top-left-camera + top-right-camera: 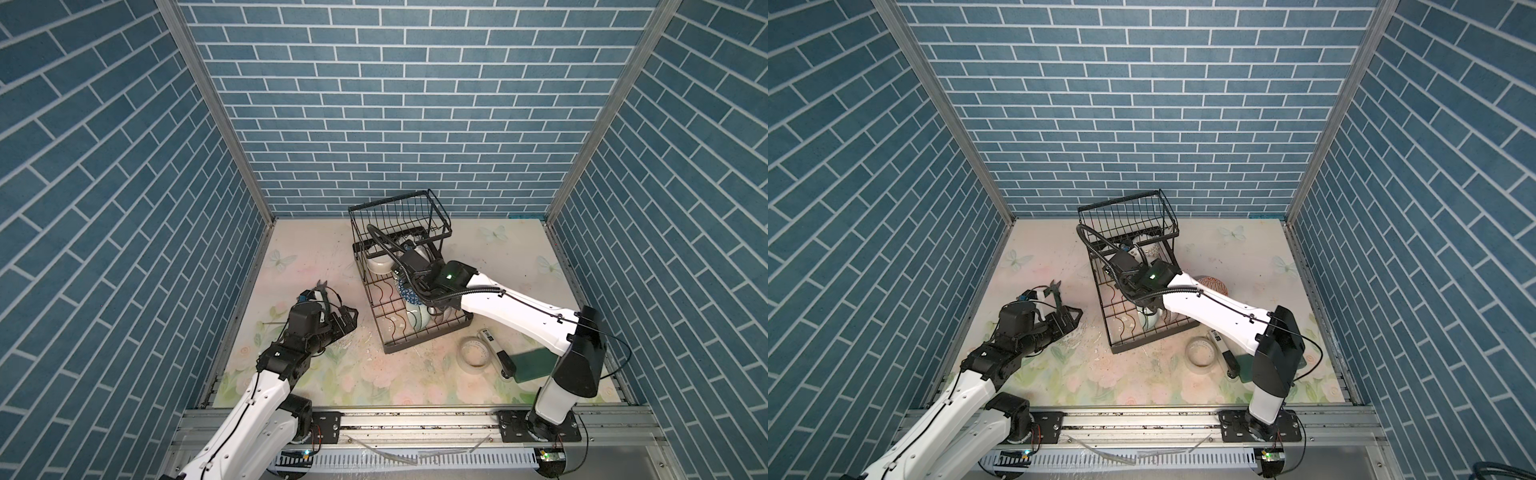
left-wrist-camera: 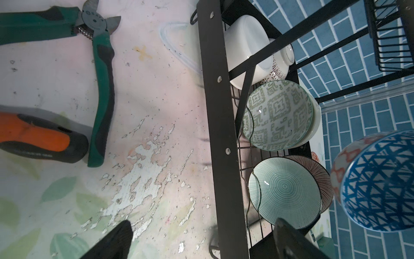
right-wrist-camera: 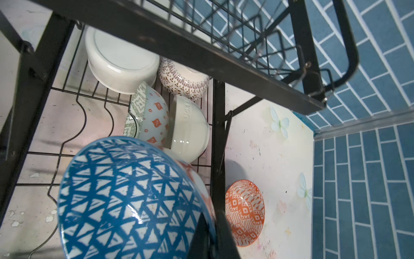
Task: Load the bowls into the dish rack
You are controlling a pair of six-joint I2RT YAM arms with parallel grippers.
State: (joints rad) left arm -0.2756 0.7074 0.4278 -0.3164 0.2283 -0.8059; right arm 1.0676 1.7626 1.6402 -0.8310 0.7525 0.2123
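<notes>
The black wire dish rack (image 1: pixel 415 338) (image 1: pixel 1129 216) stands mid-table. My right gripper (image 3: pixel 211 215) is shut on the rim of a blue lattice bowl (image 3: pixel 125 197) (image 2: pixel 380 186), held tilted above the lower tray. In the tray stand a white bowl (image 3: pixel 121 65), a brown-dotted bowl (image 3: pixel 183 80), a green-patterned bowl (image 2: pixel 277 114), a cream bowl (image 3: pixel 190 130), a green ringed bowl (image 2: pixel 284 188) and a brown-striped bowl (image 2: pixel 322 175). An orange-patterned bowl (image 3: pixel 244 213) (image 1: pixel 1214 284) lies on the table right of the rack. My left gripper (image 2: pixel 203 224) (image 1: pixel 349 316) is open and empty beside the rack's left side.
Green cutters (image 2: pixel 100 89) (image 1: pixel 322 289) and an orange-handled tool (image 2: pixel 44 139) lie by the left arm. A translucent tape ring (image 1: pixel 473 353), a white-and-black tool (image 1: pixel 490 336) and a dark green block (image 1: pixel 532 365) sit front right of the rack.
</notes>
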